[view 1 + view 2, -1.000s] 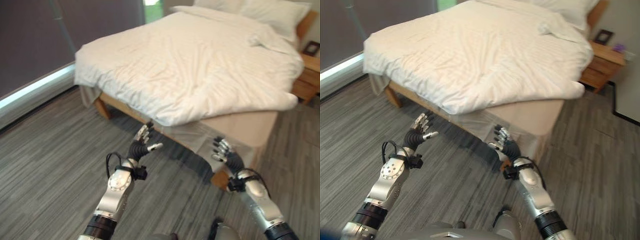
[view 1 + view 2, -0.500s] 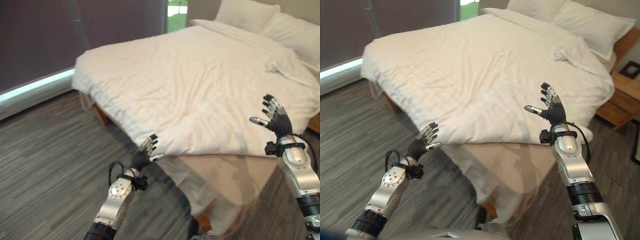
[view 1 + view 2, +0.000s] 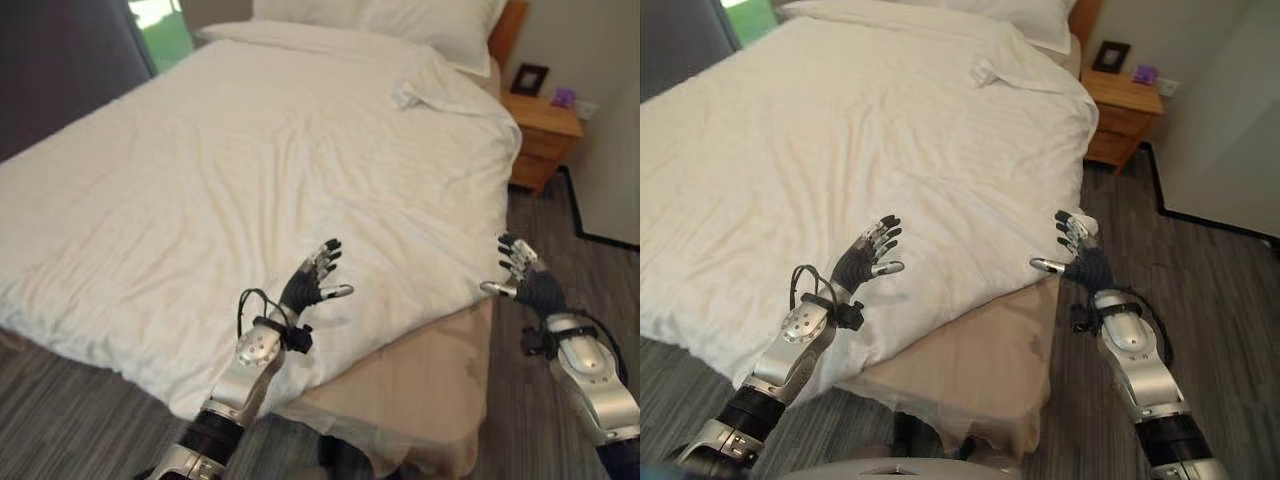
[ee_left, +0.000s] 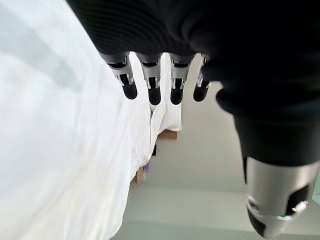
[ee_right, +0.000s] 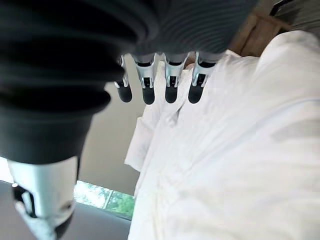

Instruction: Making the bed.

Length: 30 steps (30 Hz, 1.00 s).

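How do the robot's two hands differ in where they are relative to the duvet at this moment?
The left hand is over the white duvet, near its foot edge; the right hand is off the bed's side, just past the duvet's corner, with grey floor behind it. The left hand sits further in over the bed, the right further out. Both are open with fingers spread, and neither grips the duvet.
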Tool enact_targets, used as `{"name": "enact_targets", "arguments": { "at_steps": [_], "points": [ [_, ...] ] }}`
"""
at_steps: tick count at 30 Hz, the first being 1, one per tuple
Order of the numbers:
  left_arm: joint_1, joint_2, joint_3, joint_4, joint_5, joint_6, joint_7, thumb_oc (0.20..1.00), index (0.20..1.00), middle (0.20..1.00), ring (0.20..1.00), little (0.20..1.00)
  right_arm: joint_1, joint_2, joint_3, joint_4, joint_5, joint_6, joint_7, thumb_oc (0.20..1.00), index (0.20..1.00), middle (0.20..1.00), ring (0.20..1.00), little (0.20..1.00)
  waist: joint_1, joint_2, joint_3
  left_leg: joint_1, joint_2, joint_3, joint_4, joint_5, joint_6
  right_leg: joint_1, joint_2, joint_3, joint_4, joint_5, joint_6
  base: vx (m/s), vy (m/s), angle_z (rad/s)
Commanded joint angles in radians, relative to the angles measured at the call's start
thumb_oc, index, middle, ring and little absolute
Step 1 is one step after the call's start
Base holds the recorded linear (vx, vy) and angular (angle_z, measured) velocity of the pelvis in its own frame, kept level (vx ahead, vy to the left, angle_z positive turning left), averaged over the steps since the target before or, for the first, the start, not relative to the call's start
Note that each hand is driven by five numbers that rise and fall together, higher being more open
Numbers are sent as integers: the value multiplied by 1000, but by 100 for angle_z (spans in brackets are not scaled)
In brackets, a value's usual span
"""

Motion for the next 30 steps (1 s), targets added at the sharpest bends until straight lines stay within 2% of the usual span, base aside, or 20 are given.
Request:
{"name": "enact_targets", "arguments": {
  "at_steps": [1,7,8,9,11,15,16,17,20,25,30],
  "points": [
    [-12,20,-20,-29,-73,-49,-26,1000,1000,1000,1000,1000,-121,-40,-27,26,-10,-57,18,1000,1000,1000,1000,1000,68,-60,-38,76,18,-37,12,-69,-52,-89,-86,-95,-8,123,88,56,16,-15],
    [87,76,-70,-109,-107,-47,-65,1000,1000,1000,1000,1000,-424,-154,141,237,-32,-54,-4,1000,1000,1000,1000,1000,166,-104,-3,41,9,-88,16,-71,-42,-101,-89,-140,-11,124,84,33,-2,28],
    [88,76,-67,-109,-107,-46,-65,1000,1000,1000,1000,1000,-431,-153,146,242,-31,-56,-4,1000,1000,1000,1000,1000,162,-104,-2,41,9,-88,17,-71,-42,-100,-89,-141,-11,124,84,-3,-25,29],
    [121,93,-87,-130,-133,-44,-76,1000,1000,1000,1000,1000,-580,-168,235,369,-51,-43,-26,1000,1000,1000,1000,1000,199,-113,9,29,7,-105,12,-65,-43,-104,-89,-156,-17,130,83,-13,-16,28],
    [145,116,-88,-152,-161,-42,-76,1000,1000,1000,1000,1000,-760,-172,321,534,-58,-32,-52,1000,1000,1000,1000,1000,227,-117,24,13,7,-122,9,-56,-45,-112,-88,-171,-20,136,80,-40,-20,17],
    [162,158,-90,-183,-187,-37,-77,1000,1000,1000,1000,1000,-1078,-109,482,895,-122,2,-79,1000,1000,1000,1000,1000,277,-118,54,-21,4,-155,7,-41,-50,-133,-86,-198,-25,146,77,-52,-13,31],
    [162,157,-88,-184,-187,-37,-77,1000,1000,1000,1000,1000,-1084,-106,485,900,-121,0,-79,1000,1000,1000,1000,1000,274,-118,55,-21,4,-155,7,-41,-51,-133,-86,-198,-25,146,77,-41,-18,32],
    [157,166,-89,-187,-191,-33,-78,1000,1000,1000,1000,1000,-1164,-65,529,1082,-166,18,-72,1000,1000,1000,1000,1000,293,-115,68,-34,2,-173,9,-36,-52,-139,-84,-212,-28,149,76,-37,-23,34],
    [131,163,-91,-187,-189,-24,-72,1000,1000,1000,1000,1000,-1237,-15,554,1272,-265,52,-90,1000,1000,1000,1000,1000,327,-108,89,-69,-7,-208,9,-24,-55,-157,-82,-239,-35,154,76,-49,-22,29],
    [70,141,-110,-188,-181,-32,-48,1000,1000,1000,1000,1000,-1205,20,520,1284,-256,52,-103,1000,1000,1000,1000,1000,348,-90,116,-120,-12,-243,8,-6,-60,-197,-82,-263,-35,160,75,-52,9,31],
    [29,110,-116,-156,-161,-34,-25,1000,1000,1000,1000,1000,-1177,64,551,1376,-364,78,-86,1000,1000,1000,1000,1000,354,-72,141,-162,-19,-261,6,8,-67,-232,-82,-272,-35,162,72,-24,27,13]
  ]
}}
